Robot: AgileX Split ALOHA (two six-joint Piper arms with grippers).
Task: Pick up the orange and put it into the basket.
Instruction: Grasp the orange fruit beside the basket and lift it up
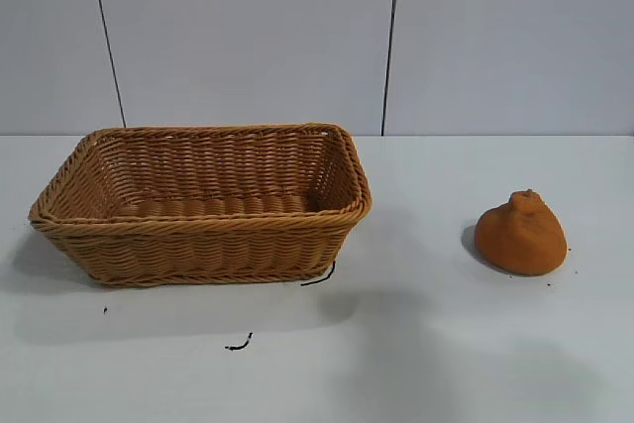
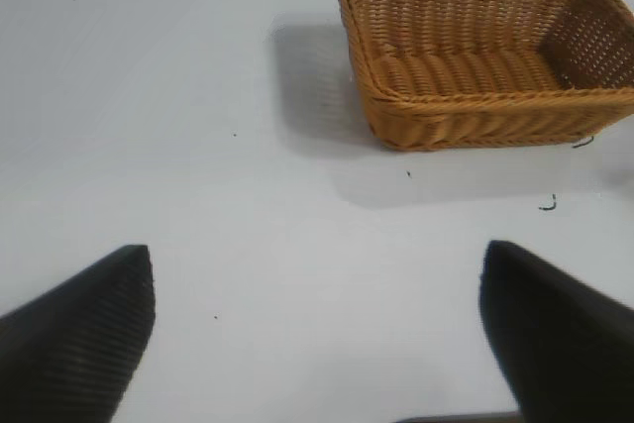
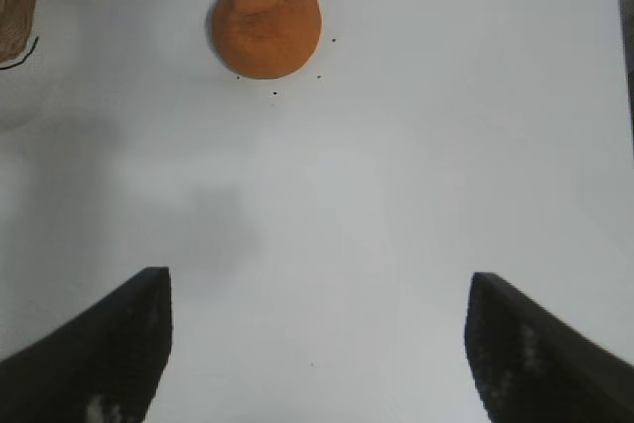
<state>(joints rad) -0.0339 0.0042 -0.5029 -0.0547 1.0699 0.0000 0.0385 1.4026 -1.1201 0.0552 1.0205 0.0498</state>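
So on my screens the white table (image 1: 446,364) takes up most of everything. The basket (image 1: 203,203) sits on its left half (nothing inside that I can see), with a couple of small dark scraps (image 1: 239,345) on the table just in front of it. The orange (image 1: 521,234) rests on the table well off to the basket's right, knobby neck up. My left gripper (image 2: 317,329) hangs over bare table with its jaws wide, basket farther off. Right gripper (image 3: 317,344) has jaws spread wide too, holding nothing, with the orange ahead of it.

The basket (image 3: 18,7) is cut off by the right wrist view's edge.
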